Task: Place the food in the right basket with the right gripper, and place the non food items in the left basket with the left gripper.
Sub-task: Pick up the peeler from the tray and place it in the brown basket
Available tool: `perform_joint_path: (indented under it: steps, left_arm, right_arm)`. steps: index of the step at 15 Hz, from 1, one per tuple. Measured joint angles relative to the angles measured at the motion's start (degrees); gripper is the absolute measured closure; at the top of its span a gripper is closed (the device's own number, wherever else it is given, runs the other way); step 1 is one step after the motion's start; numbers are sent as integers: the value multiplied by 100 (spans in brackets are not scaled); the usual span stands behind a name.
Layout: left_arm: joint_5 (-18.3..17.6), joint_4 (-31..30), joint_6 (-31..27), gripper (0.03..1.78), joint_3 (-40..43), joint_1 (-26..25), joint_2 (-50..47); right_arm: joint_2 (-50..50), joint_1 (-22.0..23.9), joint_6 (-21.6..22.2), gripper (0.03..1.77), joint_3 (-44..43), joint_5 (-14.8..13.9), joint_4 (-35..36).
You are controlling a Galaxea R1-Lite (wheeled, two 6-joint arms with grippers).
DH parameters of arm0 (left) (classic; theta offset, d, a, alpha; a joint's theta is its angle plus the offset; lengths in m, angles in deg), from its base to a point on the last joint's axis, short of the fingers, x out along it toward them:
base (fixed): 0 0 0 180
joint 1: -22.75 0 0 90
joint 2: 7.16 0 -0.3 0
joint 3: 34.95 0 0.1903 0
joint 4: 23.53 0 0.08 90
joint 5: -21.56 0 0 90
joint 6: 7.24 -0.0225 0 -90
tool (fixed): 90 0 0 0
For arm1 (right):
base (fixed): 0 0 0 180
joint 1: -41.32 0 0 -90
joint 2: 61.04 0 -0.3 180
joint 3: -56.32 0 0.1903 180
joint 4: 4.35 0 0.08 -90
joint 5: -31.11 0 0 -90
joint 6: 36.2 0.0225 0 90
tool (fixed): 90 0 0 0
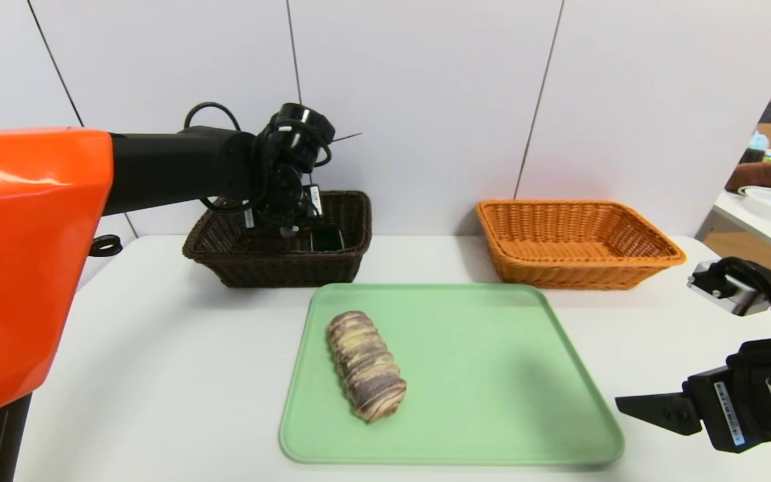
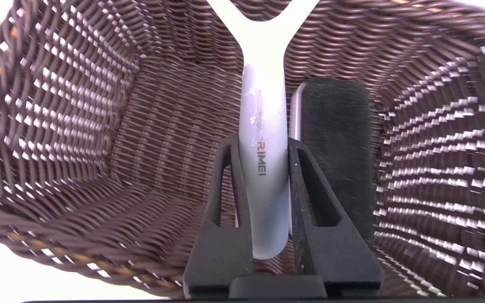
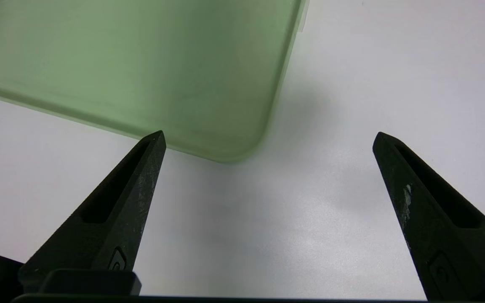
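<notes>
One stiff, light white Y-head peeler [image 2: 263, 126] sits clamped by its slick handle in your left gripper [image 2: 263, 145] above the dark brown wicker basket [image 2: 78, 126]; right gripper [image 3: 267, 139] gapes empty.

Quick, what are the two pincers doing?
Left pincer: shut on the peeler, over the dark basket.
Right pincer: open, empty.

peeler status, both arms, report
Left gripper shut on peeler, inside dark basket beside brush. Right gripper open, parked by tray. Roll untouched. Nothing blocking.
</notes>
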Motion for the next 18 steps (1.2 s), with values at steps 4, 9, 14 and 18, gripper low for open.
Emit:
perform_joint_path:
  steps: [4,9,14,18]
  left_arm:
    - [-11,-6,-267,152,0,-88,30]
    - [-5,16,-219,152,5,-110,150]
    - [-30,96,-230,152,10,-107,168]
    - [-52,99,-232,145,93,-110,174]
  right_arm:
    - [38,-2,-2,10,41,2,0]
    - [55,-4,0,10,68,0,0]
    - [84,-2,0,10,80,0,-2]
    - [85,5,0,10,72,-9,2]
